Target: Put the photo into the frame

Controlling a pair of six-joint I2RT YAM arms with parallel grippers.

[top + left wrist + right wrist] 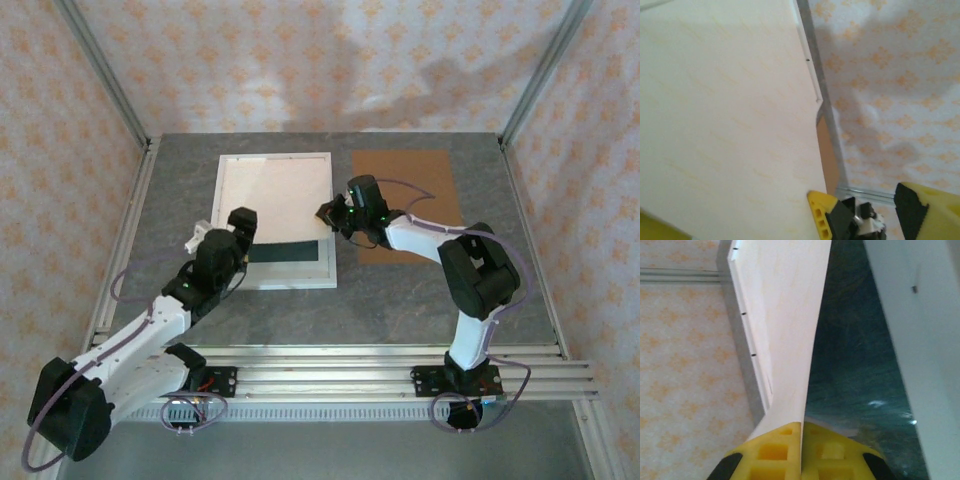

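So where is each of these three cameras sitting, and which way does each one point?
Top view: high behind the arms, looking down on the table; both arms show, left gripper and right gripper at the frame.
Left wrist: on the left arm, looking across a pale sheet toward the wall; its open yellow fingers show.
Right wrist: on the right arm, looking along the photo; its fingers pinch the sheet.
Shared: both wrist views see that sheet.

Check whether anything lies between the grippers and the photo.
No: the pale cream sheet is the photo itself and covers most of the inside of the frame, leaving a teal strip bare at the near edge. The right gripper is shut on that sheet's right edge.
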